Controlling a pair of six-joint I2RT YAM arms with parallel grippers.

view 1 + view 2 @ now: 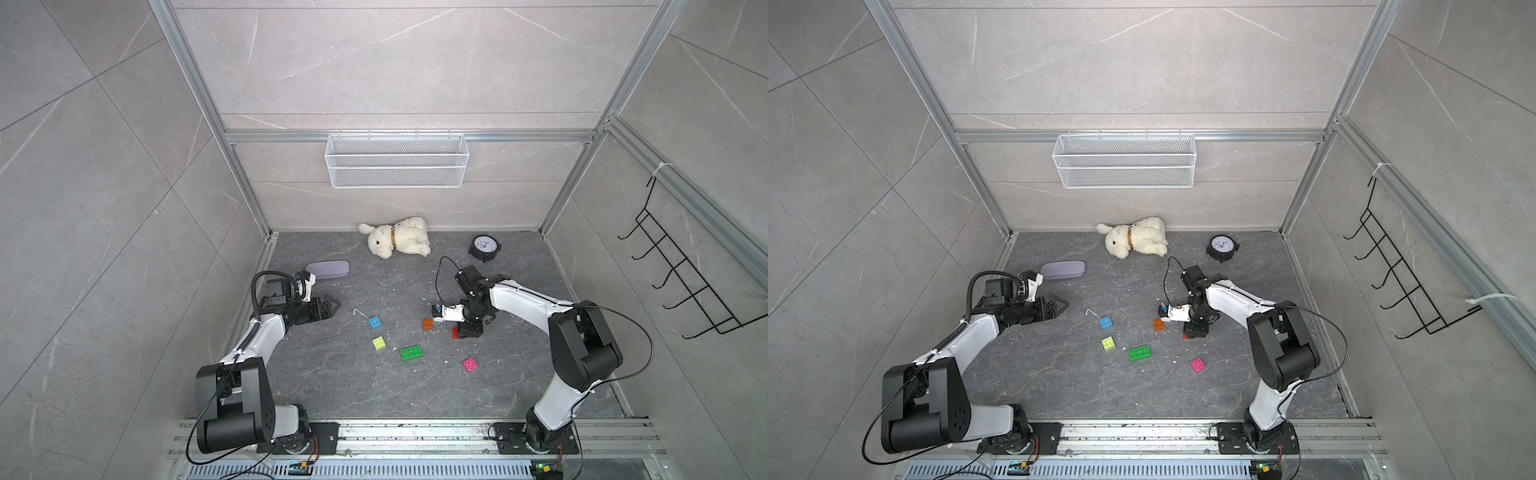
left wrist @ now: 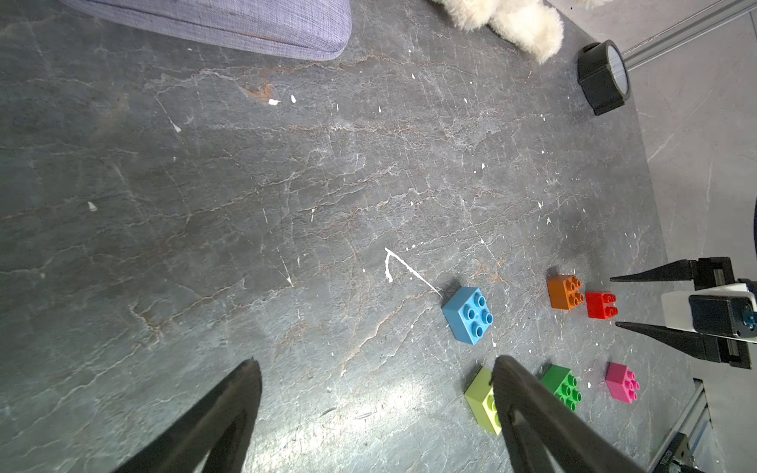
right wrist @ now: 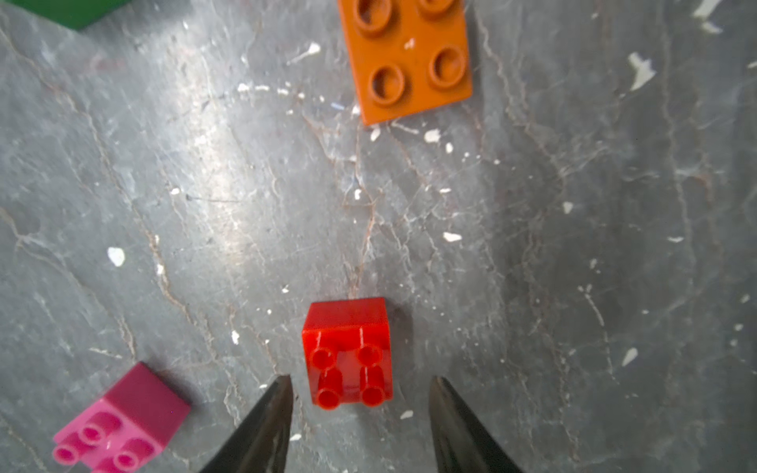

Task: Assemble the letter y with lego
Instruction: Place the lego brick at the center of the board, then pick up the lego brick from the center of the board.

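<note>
- Now, nearest you, the pink brick [image 1: 470, 364] lies alone on the table [image 1: 332, 386]. The longer green brick [image 1: 411, 353] and the yellow-green brick [image 1: 378, 343] sit further left.
- Next back, your right gripper [image 3: 361, 379] stands open, one jaw on each side of the red brick [image 3: 348, 352], with a gap at both.
- Just beyond are the orange brick [image 1: 427, 324] and, to its left, the blue brick [image 1: 375, 322]. All six bricks lie separate.
- Your left gripper [image 2: 375, 359] hovers wide open and empty, left of the blue brick.
- Farthest back are a grey case [image 1: 328, 269], a plush rabbit [image 1: 399, 237] and a clock [image 1: 484, 245].

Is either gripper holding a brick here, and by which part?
Nothing is held. The right gripper has its fingers apart either side of the red brick, clear of it; the left gripper is open and empty.
</note>
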